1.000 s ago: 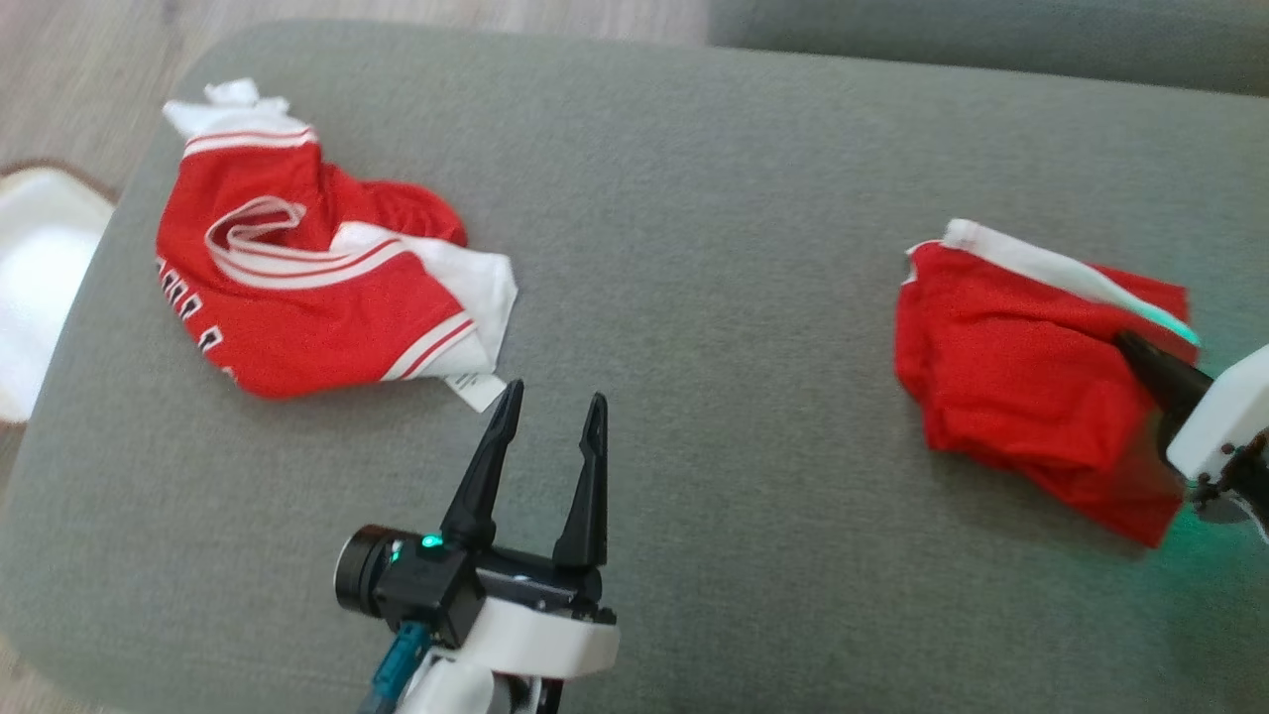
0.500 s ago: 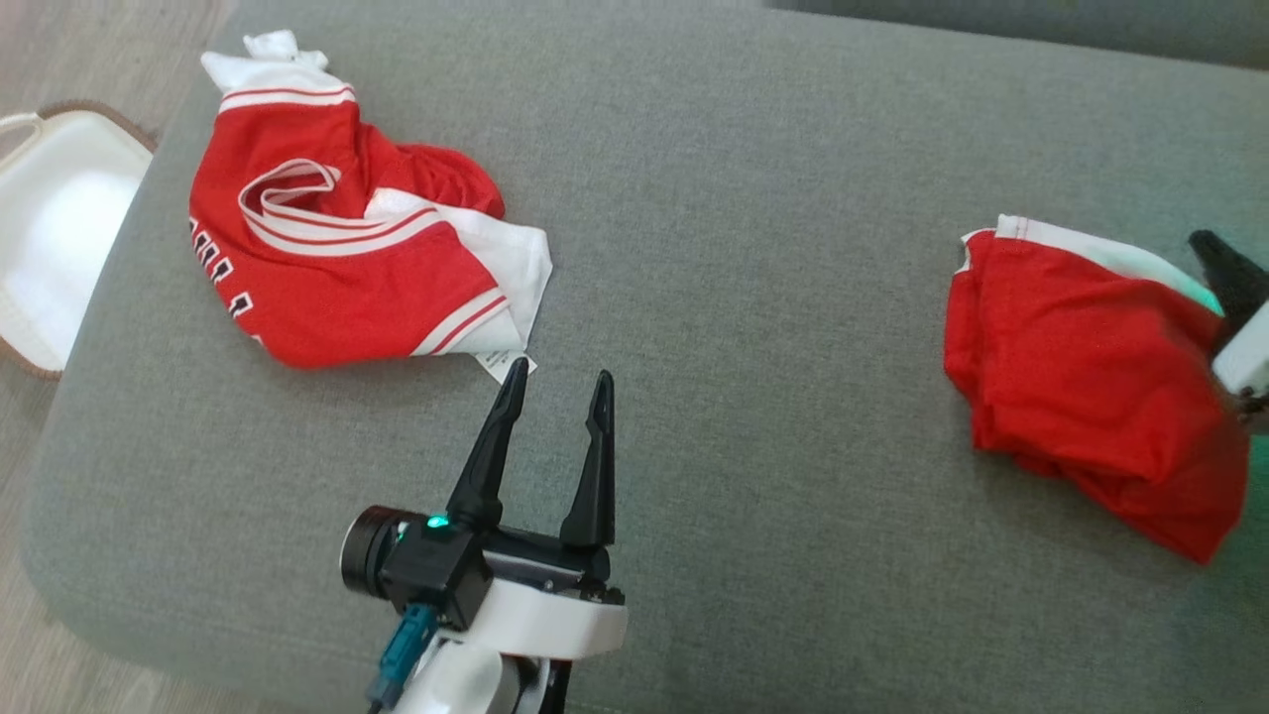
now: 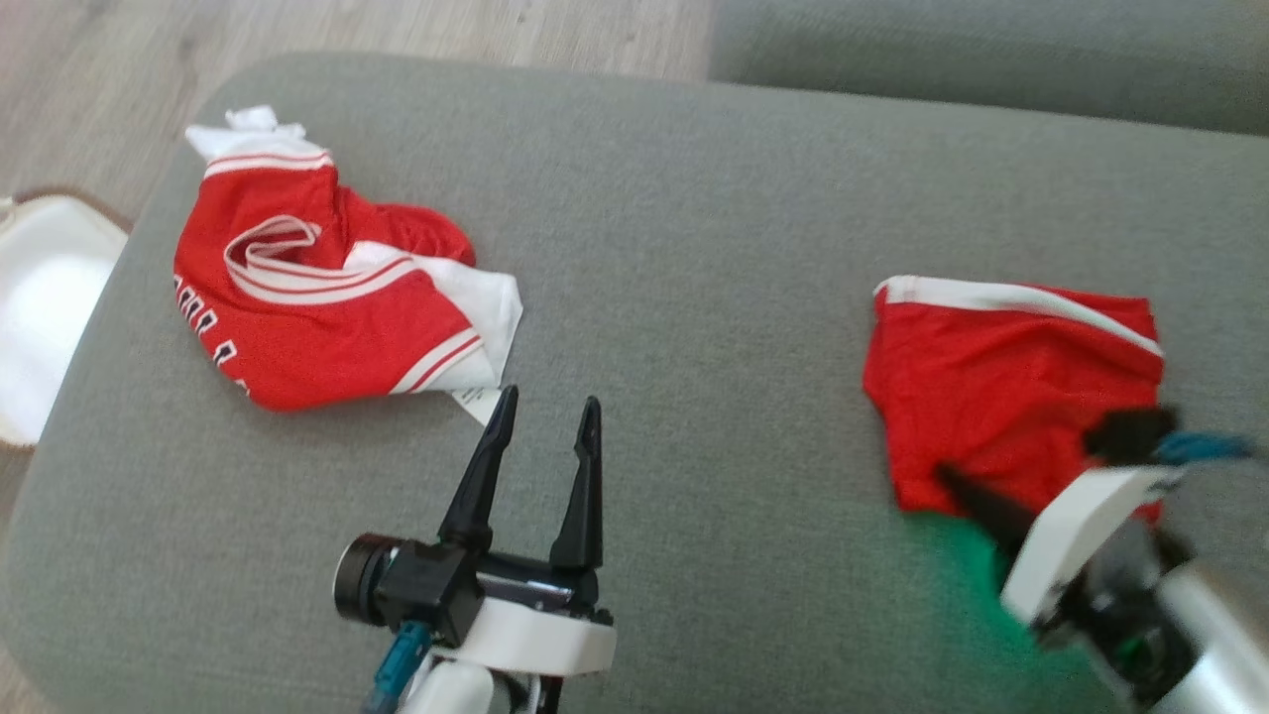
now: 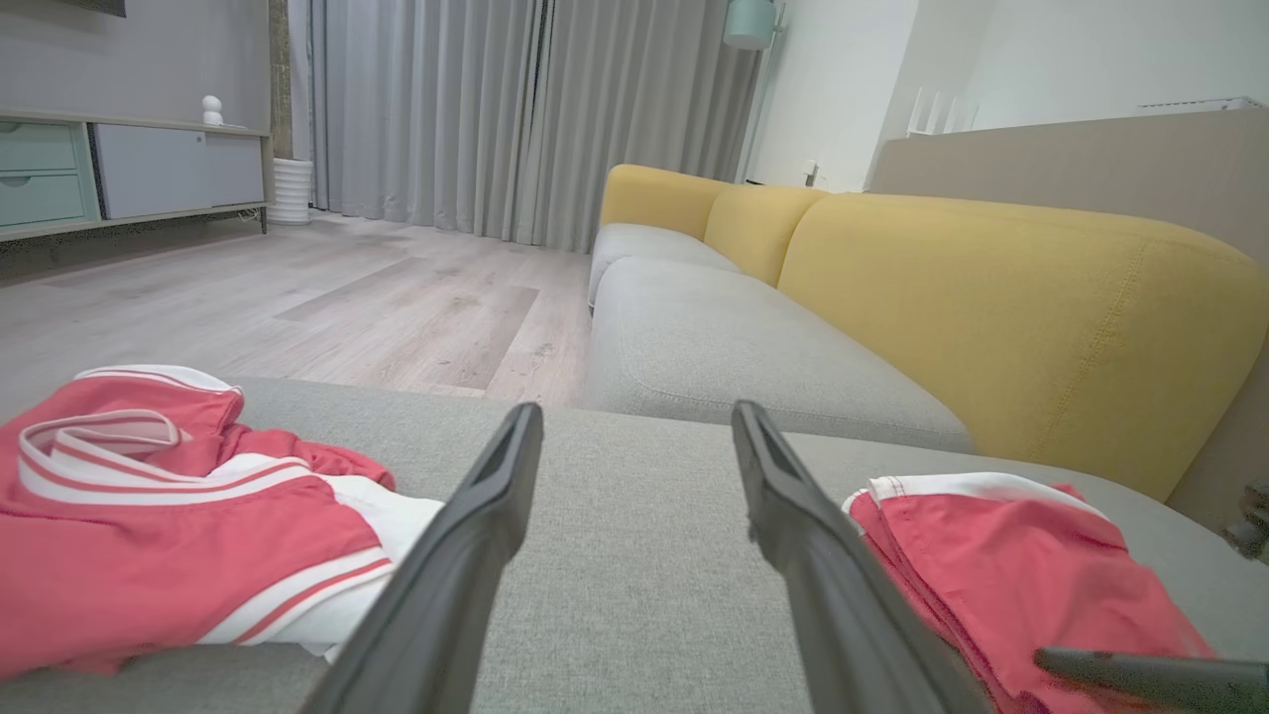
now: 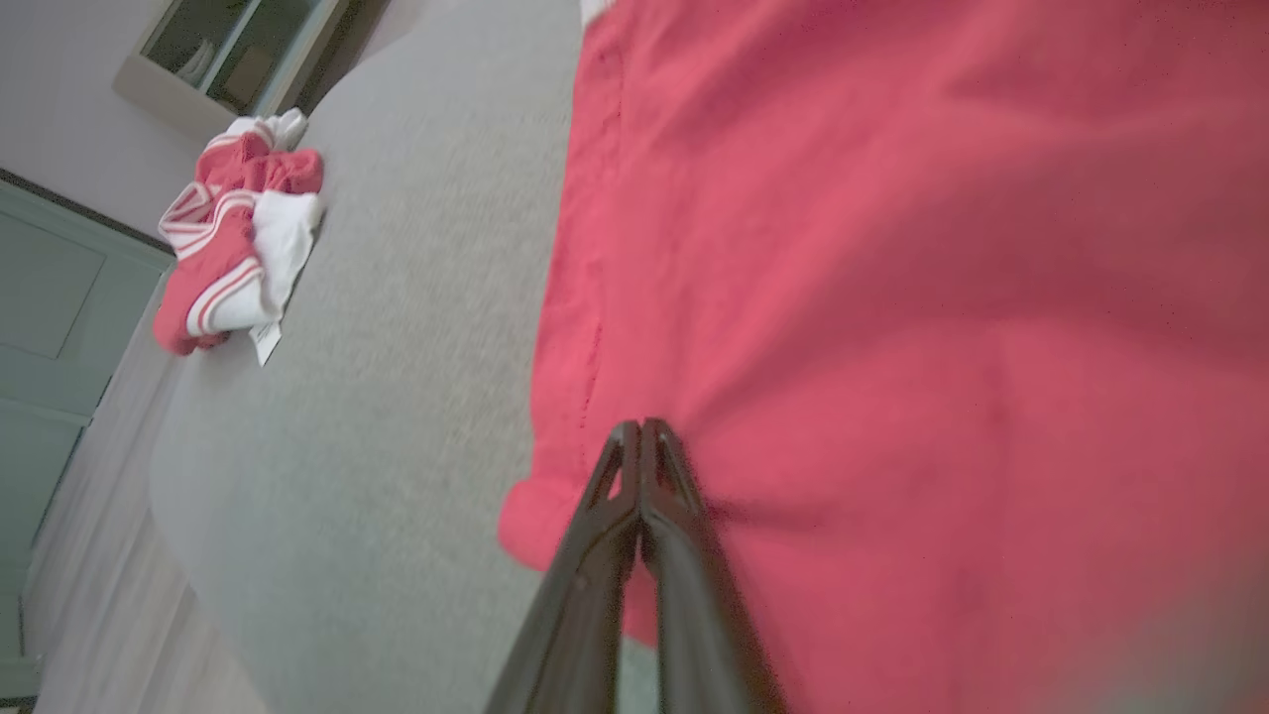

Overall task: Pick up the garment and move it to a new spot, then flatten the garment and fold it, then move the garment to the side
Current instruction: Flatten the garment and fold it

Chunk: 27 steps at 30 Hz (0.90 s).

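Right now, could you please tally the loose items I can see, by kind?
Garments: 2, the crumpled jersey and the red shorts, both on the grey cushion.
Containers: 1, the white container beside the cushion.
Total: 3.

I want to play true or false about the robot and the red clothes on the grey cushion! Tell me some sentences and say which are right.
1. The left gripper has its fingers apart. True.
2. The right gripper is wide open. False: its fingers are pressed together, with the tips at the plain red garment.
3. The red-and-white jersey is neatly folded. False: it lies crumpled.
4. Both clothes lie on the grey cushion. True.
5. The left gripper holds the jersey. False: it holds nothing; the jersey lies just beyond its fingertips.
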Tool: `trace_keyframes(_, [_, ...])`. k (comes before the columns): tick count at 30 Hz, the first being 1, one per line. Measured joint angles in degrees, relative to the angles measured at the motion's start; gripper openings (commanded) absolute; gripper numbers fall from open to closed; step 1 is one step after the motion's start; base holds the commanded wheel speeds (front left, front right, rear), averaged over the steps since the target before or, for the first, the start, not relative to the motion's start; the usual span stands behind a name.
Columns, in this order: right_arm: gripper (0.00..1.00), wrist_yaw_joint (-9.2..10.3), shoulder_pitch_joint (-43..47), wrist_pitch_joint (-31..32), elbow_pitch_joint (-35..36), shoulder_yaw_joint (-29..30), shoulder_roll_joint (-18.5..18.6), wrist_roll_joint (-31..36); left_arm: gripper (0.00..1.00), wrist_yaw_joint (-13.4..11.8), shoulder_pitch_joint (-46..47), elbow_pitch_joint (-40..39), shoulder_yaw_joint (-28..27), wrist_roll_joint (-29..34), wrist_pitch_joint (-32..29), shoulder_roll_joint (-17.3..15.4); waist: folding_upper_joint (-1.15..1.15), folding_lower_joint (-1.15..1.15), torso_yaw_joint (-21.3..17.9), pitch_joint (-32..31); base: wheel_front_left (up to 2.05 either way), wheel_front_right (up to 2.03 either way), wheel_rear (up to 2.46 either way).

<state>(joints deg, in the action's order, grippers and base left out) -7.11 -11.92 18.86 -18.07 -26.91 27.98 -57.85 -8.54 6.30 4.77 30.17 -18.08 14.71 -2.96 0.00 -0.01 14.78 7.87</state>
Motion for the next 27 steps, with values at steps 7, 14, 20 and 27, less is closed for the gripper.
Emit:
trace_keyframes(7, [0.0,0.0,4.6,-2.6,-0.4,-6.5,-6.0,-1.2,1.0,0.5,-2.9,1.3,-1.5,1.0,0.0,0.0,0.0,0.0,-1.9,-4.5,0.0,0.0,0.0])
trace_keyframes(14, [0.63,0.0,6.5,-15.5,0.2,-7.0,-7.5,3.6,1.0,1.0,-6.9,1.3,-4.5,3.3,0.0,-0.1,0.0,0.0,-4.8,-9.3,0.0,0.0,0.0])
trace_keyframes(20, [1.0,0.0,7.3,-29.8,-2.4,-0.7,-7.4,15.9,1.0,1.0,-10.1,1.3,-7.4,6.0,0.0,-0.1,0.0,0.0,-7.6,-12.2,0.0,0.0,0.0])
trace_keyframes(27, [1.0,0.0,15.1,-33.1,-2.5,15.1,-12.5,33.4,1.0,0.9,-15.2,1.2,-10.4,7.9,0.0,-0.1,0.0,0.0,-9.1,-14.9,0.0,0.0,0.0])
